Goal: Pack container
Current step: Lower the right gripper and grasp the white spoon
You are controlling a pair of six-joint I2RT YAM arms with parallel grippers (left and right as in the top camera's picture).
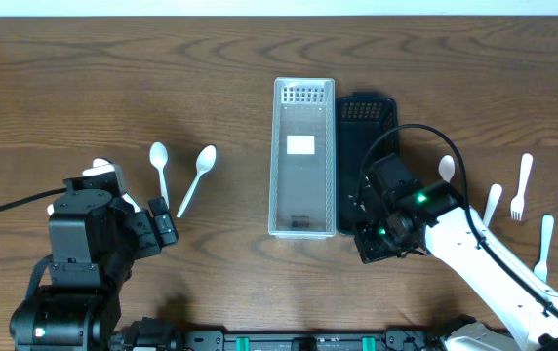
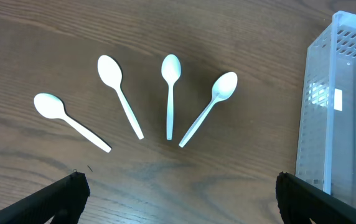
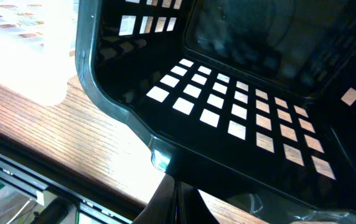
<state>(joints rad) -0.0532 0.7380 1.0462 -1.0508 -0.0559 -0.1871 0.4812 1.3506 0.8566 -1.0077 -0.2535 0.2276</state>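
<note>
A clear slotted container stands at the table's middle, and a black slotted container lies against its right side. My right gripper is at the black container's near end. In the right wrist view its fingers are shut together at the black container's near rim. My left gripper is open and empty; its fingers hover short of several white plastic spoons fanned out on the wood. The clear container is to their right. Two spoons show from overhead.
On the right lie a white spoon and three white forks. The table's front edge and a metal rail lie well in front of the right gripper.
</note>
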